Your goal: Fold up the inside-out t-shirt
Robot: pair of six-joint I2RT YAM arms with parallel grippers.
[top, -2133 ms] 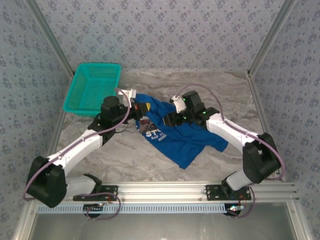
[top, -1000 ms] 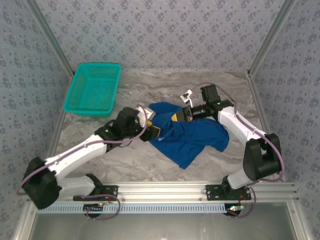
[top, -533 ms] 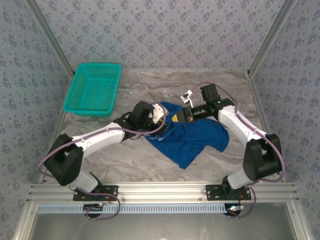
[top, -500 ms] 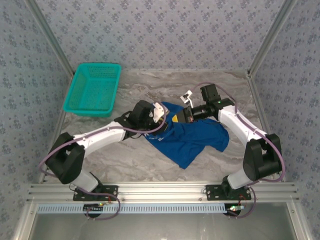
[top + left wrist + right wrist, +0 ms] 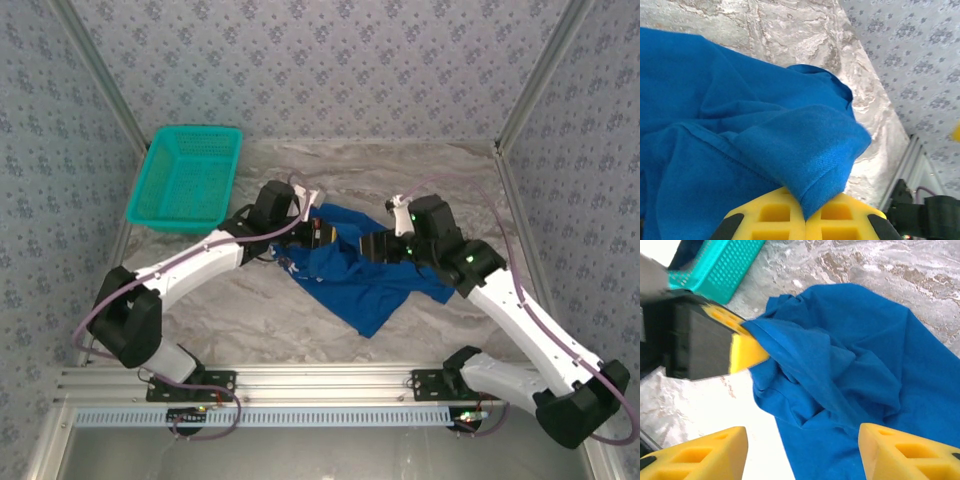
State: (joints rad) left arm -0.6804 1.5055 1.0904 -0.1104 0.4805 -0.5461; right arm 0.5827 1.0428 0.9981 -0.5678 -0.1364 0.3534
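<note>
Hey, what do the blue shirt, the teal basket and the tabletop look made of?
Blue shirt: matte knit cloth, probably cotton, with visible weave, stitched hem, soft folds. Teal basket: moulded plastic, going by its mesh walls. Tabletop: grey-veined marble look; stone or print, unclear.

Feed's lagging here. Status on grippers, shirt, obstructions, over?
Left gripper shut on the royal-blue cotton t-shirt. Right gripper open over it, holding nothing. Shirt bunched, unfolded. Teal plastic mesh basket apart, far left.
</note>
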